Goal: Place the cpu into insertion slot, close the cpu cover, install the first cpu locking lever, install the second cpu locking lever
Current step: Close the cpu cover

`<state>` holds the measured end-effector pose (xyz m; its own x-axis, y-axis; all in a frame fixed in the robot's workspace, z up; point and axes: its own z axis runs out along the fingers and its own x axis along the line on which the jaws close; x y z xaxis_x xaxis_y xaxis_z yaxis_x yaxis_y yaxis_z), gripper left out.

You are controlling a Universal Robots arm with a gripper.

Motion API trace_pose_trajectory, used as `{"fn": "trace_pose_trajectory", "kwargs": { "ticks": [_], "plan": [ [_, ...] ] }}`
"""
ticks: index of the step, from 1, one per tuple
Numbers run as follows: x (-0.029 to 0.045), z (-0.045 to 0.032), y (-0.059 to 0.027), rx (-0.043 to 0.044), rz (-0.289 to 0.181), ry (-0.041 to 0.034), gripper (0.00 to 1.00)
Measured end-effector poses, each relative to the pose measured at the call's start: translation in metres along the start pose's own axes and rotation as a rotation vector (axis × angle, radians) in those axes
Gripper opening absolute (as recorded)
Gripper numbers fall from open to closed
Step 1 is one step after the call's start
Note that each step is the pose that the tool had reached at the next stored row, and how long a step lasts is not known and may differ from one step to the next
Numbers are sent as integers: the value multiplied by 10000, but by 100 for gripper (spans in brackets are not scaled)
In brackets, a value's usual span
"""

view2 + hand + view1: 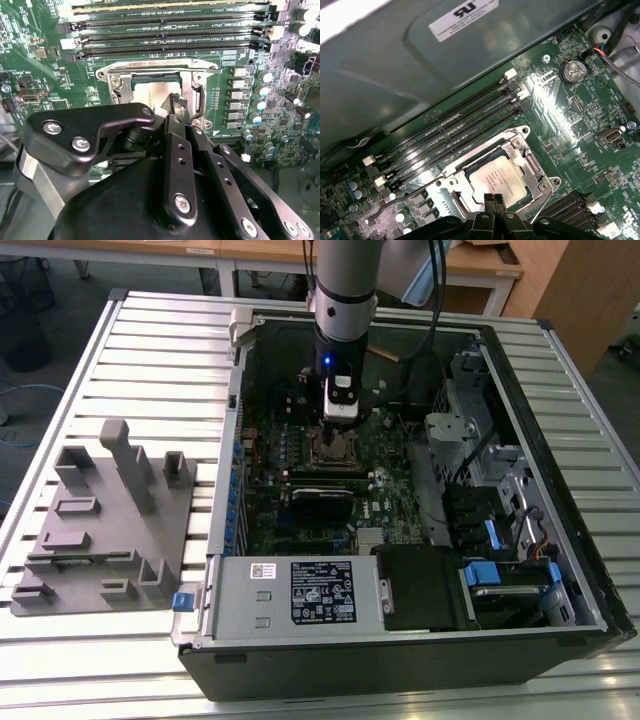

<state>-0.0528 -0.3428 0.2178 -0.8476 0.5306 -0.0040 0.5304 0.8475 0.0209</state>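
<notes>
gripper at the socket: cpu seated, cover step in hand
gripper (493, 200) fingers pressed together, empty, tips at the cpu cover (532, 162) edge; the cpu (497, 177) sits in the insertion slot (471, 167); likely pressing the cover flat, which calls for a gentle touch.

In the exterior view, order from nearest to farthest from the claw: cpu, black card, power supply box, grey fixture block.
1. cpu, just under the claw.
2. black card, mid-board.
3. power supply box, case edge.
4. grey fixture block, the exterior view's left.
</notes>
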Motion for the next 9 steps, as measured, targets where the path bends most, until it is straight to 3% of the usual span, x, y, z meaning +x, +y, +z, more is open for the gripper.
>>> {"fn": "trace_pose_trajectory", "kwargs": {
  "ticks": [2,9],
  "plan": [
    [0,2,0,-2,-414,9,10],
    [0,2,0,-3,-473,10,10]
  ]
}}
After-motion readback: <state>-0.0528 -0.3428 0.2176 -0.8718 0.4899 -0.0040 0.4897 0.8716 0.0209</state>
